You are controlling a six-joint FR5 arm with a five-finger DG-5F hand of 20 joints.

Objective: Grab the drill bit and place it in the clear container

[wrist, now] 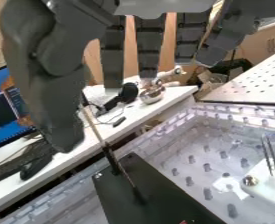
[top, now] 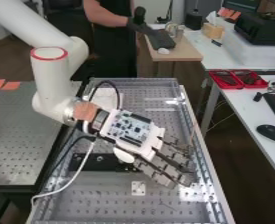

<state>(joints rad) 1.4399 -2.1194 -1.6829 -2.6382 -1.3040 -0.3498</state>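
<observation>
Red trays [top: 229, 87] hold dark items [top: 225, 78]; the hand [top: 131, 131] is unclenched, fingers extended.

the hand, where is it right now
In the high view the hand is just right of centre, above the perforated metal bench, with the black plate at its lower left.

The bench [top: 94, 201] looks glossy metal, the fingers [top: 158, 175] matt, plastic-like.
</observation>
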